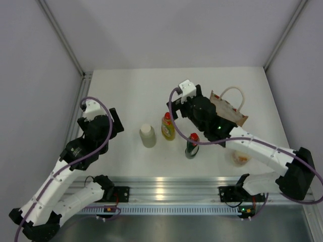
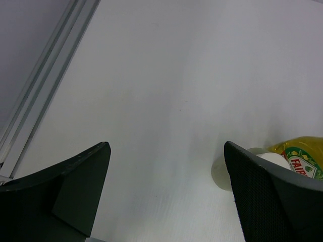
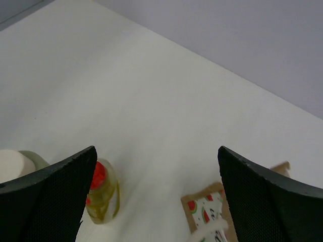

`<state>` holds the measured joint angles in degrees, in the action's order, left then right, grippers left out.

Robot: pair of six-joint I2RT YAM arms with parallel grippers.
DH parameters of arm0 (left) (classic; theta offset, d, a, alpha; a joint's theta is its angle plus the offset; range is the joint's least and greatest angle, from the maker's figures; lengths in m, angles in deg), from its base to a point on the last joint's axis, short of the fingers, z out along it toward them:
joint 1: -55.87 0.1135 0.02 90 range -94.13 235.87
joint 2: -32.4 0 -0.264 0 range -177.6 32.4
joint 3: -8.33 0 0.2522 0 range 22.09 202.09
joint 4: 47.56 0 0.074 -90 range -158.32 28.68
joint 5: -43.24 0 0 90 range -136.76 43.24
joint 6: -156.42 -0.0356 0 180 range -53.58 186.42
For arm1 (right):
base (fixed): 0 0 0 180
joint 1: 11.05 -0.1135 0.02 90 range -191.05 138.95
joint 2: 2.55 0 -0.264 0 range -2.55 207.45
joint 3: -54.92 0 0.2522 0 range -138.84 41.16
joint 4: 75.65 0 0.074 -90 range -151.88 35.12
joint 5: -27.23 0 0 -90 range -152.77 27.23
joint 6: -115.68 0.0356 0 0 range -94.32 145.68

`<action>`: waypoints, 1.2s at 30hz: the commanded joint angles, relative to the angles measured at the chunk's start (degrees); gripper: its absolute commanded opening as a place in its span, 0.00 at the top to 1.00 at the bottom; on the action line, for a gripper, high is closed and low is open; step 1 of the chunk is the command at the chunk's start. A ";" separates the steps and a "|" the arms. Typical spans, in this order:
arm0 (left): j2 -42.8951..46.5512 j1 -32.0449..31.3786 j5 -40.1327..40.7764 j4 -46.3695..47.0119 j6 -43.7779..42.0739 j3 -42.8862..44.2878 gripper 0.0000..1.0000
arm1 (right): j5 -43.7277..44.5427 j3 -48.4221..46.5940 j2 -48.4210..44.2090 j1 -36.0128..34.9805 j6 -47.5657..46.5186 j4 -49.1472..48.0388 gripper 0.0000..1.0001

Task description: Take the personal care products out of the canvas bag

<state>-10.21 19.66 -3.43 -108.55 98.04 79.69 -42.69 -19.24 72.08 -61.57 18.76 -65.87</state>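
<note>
The pale grey-white cylinder, the yellow bottle with a red cap and the dark green bottle with a red cap stand in a row on the table. The cream bottle with the orange label sits partly under my right forearm. The canvas bag is at the back right with its rope handle looped up. My right gripper hangs open and empty above the table between the yellow bottle and the bag. My left gripper is open and empty left of the cylinder.
The table's left rail runs close beside my left gripper. A metal rail lines the near edge. Grey walls enclose the table at the back and on both sides.
</note>
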 commanded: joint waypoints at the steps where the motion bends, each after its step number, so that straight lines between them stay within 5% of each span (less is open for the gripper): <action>1: 0.60 2.01 0.17 1.08 0.38 0.23 0.02 | 15.14 -1.12 -6.06 -0.89 4.45 9.93 0.01; 5: 0.16 5.00 -0.44 1.17 0.99 0.32 0.02 | 23.86 -0.51 -13.61 0.24 11.30 18.91 0.01; 17: 1.30 11.68 -0.62 0.73 -0.41 0.05 0.02 | 27.29 -1.56 -31.72 5.70 20.62 42.37 0.01; 28: 9.65 11.60 -5.18 0.81 -6.65 -0.12 0.02 | 28.44 -0.51 -45.62 5.70 19.84 49.68 0.01; 36: 7.81 11.60 -7.65 0.73 -7.01 -0.04 0.02 | 33.89 -0.33 -46.15 5.70 22.03 55.14 0.01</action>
<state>-1.31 31.03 -9.44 -108.57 92.38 79.60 -12.40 -18.85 26.09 -56.54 39.49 -14.79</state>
